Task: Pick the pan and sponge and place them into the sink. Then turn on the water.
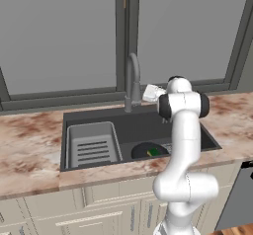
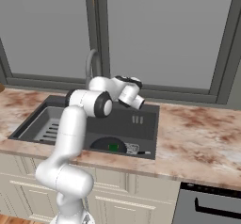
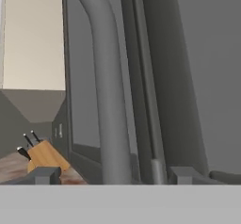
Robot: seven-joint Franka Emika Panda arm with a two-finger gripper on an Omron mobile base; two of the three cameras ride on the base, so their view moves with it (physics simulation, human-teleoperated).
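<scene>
— Faucet position relative to the gripper?
— Upright, directly ahead, framed between spread fingertips at the sink's back edge.
— Pan, sponge?
— Already lying in the basin, near its front edge.
</scene>
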